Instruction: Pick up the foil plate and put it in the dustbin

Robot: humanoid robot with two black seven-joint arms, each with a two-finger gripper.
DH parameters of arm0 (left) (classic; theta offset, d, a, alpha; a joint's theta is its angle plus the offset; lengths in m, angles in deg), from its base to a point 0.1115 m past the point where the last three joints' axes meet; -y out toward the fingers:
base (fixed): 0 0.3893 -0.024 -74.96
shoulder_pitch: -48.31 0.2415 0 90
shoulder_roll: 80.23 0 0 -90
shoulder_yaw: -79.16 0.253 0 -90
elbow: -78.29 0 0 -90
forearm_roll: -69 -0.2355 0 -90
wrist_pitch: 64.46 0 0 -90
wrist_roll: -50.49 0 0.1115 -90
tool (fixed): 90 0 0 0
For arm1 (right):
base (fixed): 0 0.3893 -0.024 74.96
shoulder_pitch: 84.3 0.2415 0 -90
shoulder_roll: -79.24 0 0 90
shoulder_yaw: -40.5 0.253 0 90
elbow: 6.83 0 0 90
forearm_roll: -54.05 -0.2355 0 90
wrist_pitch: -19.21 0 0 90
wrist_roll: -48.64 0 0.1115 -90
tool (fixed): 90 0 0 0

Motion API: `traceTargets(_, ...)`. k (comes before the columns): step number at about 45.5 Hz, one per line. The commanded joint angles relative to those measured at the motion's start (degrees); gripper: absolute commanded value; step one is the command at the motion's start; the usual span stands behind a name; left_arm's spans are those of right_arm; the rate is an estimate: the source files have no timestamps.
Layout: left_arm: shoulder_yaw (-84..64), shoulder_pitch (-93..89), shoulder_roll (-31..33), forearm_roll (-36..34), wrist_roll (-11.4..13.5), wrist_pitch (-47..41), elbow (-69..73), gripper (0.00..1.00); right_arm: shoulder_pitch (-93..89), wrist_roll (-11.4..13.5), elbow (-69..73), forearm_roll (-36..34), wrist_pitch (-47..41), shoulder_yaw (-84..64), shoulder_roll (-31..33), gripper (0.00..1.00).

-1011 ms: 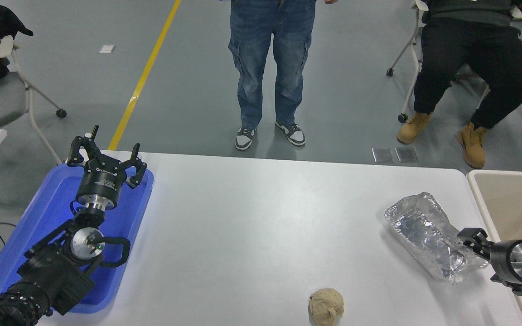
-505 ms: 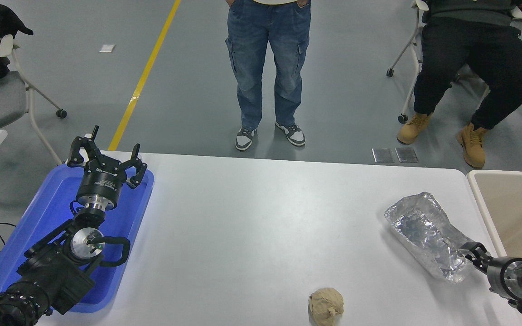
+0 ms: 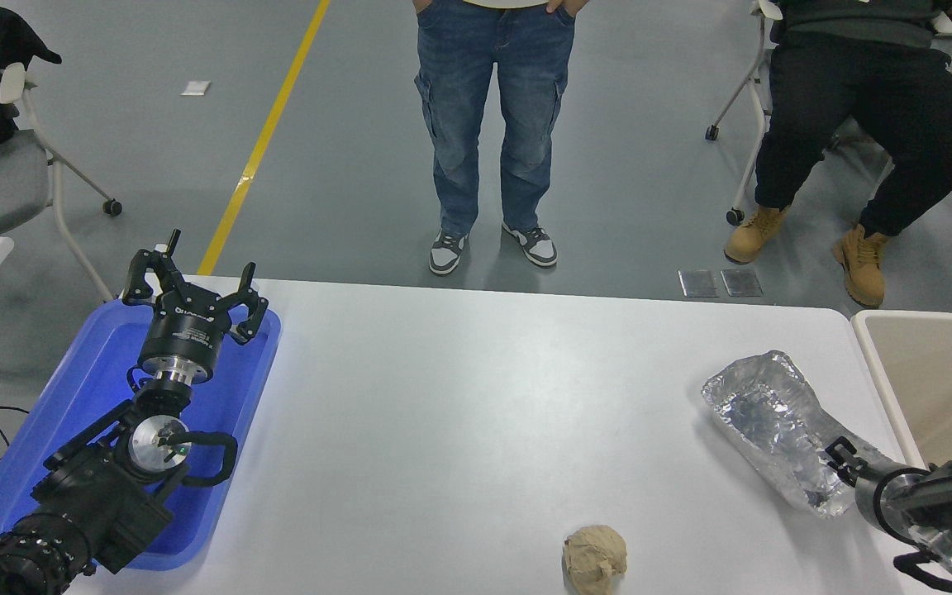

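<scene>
The foil plate (image 3: 773,421) is a shiny, wrinkled oblong tray lying at an angle on the white table's right side. The dustbin (image 3: 874,351) is a large beige bin with a cream rim, just past the table's right edge. My right gripper (image 3: 840,463) comes in from the lower right corner and sits at the foil plate's near end, touching or overlapping its wall. Whether it grips the foil is hidden. My left gripper (image 3: 193,285) is parked open over a blue tray at the lower left.
A blue plastic tray (image 3: 79,388) lies at the table's left. A tan paper ball (image 3: 596,558) sits near the front edge. A person in jeans (image 3: 492,124) stands at the far side, and another (image 3: 864,107) sits at the far right.
My right gripper has dropped lower and moved left, from beside the foil plate's near end to right against it. The foil plate and the left arm have not moved.
</scene>
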Motion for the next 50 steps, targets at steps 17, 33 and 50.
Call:
traceTargets(17,0.0,0.0,0.0,0.0,0.0,0.0,0.0,1.00,-3.1,-1.9,-0.6,0.2,3.0,1.1,-2.4,0.00)
traceTargets(33,0.0,0.0,0.0,0.0,0.0,0.0,0.0,1.00,-2.9,-2.0,-0.4,0.2,2.9,1.1,-2.4,0.00)
traceTargets(50,0.0,-0.1,0.0,0.0,0.0,0.1,0.0,1.00,9.7,-1.4,6.9,0.2,-2.2,-2.6,7.5,0.00)
